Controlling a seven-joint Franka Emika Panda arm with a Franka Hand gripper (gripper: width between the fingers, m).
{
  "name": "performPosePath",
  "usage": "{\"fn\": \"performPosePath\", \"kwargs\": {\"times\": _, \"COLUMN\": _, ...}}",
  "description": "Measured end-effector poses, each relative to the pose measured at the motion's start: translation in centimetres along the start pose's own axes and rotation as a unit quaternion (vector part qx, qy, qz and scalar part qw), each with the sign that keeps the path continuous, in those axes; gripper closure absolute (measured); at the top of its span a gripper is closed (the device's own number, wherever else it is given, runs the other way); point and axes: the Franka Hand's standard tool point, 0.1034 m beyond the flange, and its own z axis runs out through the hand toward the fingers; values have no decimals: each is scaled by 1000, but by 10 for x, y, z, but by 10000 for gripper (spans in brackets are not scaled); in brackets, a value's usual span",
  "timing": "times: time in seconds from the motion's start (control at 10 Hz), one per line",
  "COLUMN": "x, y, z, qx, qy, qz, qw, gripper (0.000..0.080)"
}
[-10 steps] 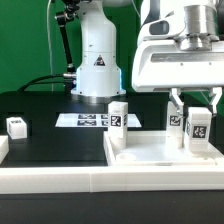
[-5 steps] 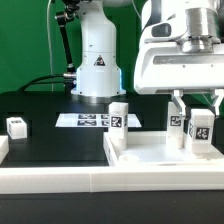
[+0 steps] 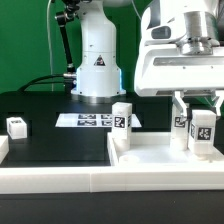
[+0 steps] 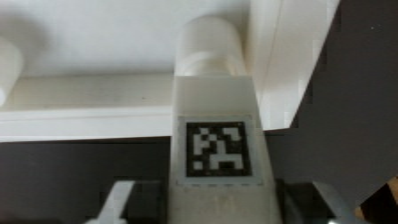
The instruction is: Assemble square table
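White rail [image 3: 50, 178] runs along the front edge, and right behind it, around 4 o'clock in the exterior view, sits the square slab [image 3: 150, 155]. The gripper [image 3: 198, 108] is clamped on a tagged leg [image 3: 200, 130], upright at the slab's 3 o'clock side, with fingers [image 4: 128, 203] hugging both sides in the wrist view. A second leg [image 3: 122, 117] stands at the slab's 11 o'clock corner. A loose leg [image 3: 16, 126] sits at 9 o'clock on the black table [image 3: 60, 145], with the marker board [image 3: 88, 120] farther back.

Green backdrop [image 3: 25, 45], black tabletop [image 3: 60, 142], bright even light
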Motion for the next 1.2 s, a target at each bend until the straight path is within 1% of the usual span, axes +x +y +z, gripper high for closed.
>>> {"fn": "performPosePath", "kwargs": {"times": 0.1, "x": 0, "y": 0, "z": 0, "qx": 0, "qy": 0, "qz": -1, "qw": 1000, "gripper": 509}}
{"fn": "performPosePath", "kwargs": {"times": 0.2, "x": 0, "y": 0, "z": 0, "qx": 0, "qy": 0, "qz": -3, "qw": 1000, "gripper": 430}}
{"fn": "performPosePath", "kwargs": {"times": 0.3, "x": 0, "y": 0, "z": 0, "qx": 0, "qy": 0, "qz": -4, "qw": 1000, "gripper": 249}}
{"fn": "performPosePath", "kwargs": {"times": 0.4, "x": 0, "y": 0, "z": 0, "qx": 0, "qy": 0, "qz": -5, "qw": 1000, "gripper": 249}}
{"fn": "performPosePath", "kwargs": {"times": 0.5, "x": 0, "y": 0, "z": 0, "qx": 0, "qy": 0, "qz": -5, "qw": 1000, "gripper": 168}}
{"fn": "performPosePath", "kwargs": {"times": 0.6, "x": 0, "y": 0, "z": 0, "qx": 0, "qy": 0, "qz": -6, "qw": 1000, "gripper": 155}}
{"fn": "performPosePath", "kwargs": {"times": 0.9, "x": 1, "y": 0, "z": 0, "qx": 0, "qy": 0, "qz": -7, "qw": 1000, "gripper": 151}}
{"fn": "performPosePath", "kwargs": {"times": 1.1, "x": 14, "y": 4, "z": -8, "qx": 1, "qy": 3, "qz": -10, "qw": 1000, "gripper": 150}}
{"fn": "performPosePath", "kwargs": {"times": 1.2, "x": 17, "y": 4, "z": -10, "qx": 2, "qy": 5, "qz": -8, "qw": 1000, "gripper": 150}}
